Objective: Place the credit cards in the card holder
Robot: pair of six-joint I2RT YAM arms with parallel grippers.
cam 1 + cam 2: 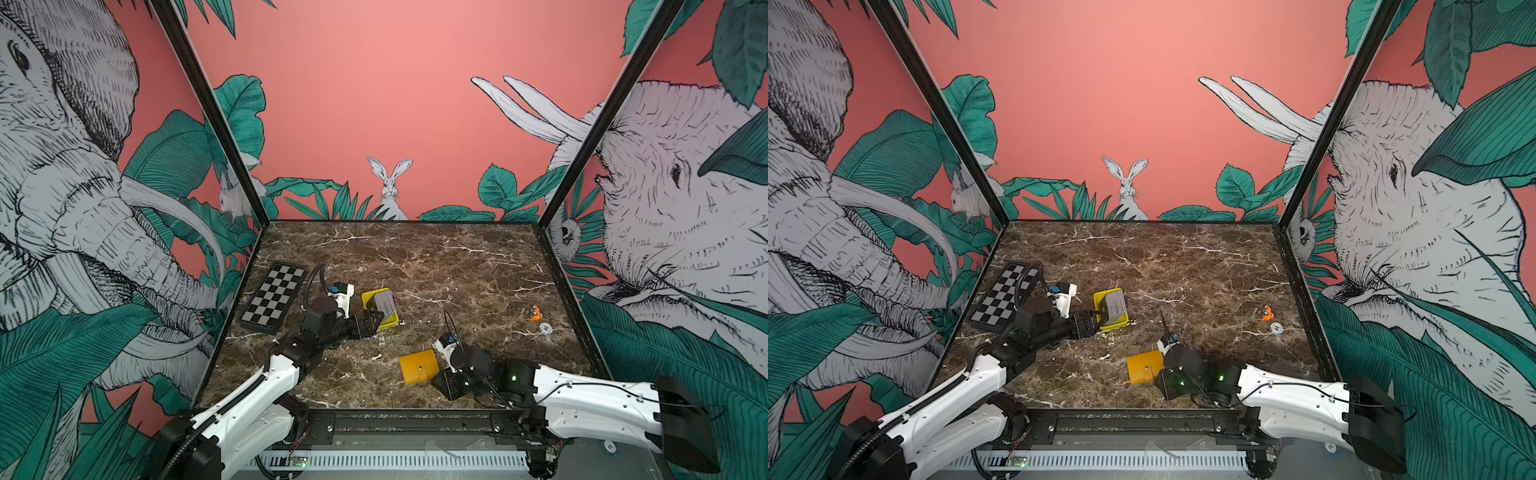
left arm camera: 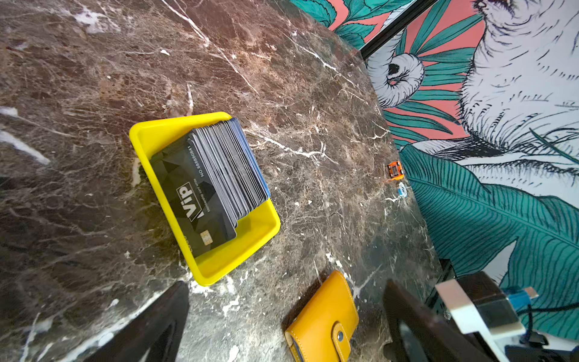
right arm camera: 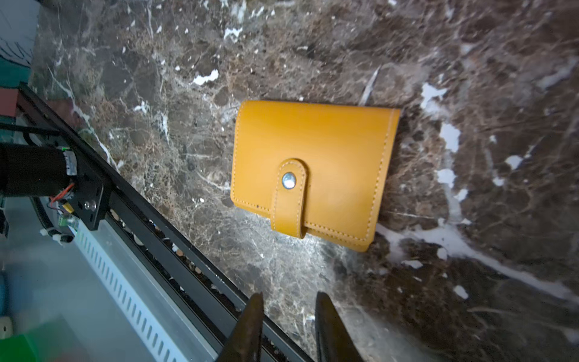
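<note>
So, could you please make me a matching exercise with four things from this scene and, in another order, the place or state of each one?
Things:
1. credit cards
2. card holder
3. checkerboard plate
4. small orange toy

Places or states:
A. far right side in both top views
B. stacked in the yellow tray
C. closed, with the snap tab fastened
D. far left side in both top views, lying flat

Pairs: 1-B, 2-C, 3-D, 4-A
</note>
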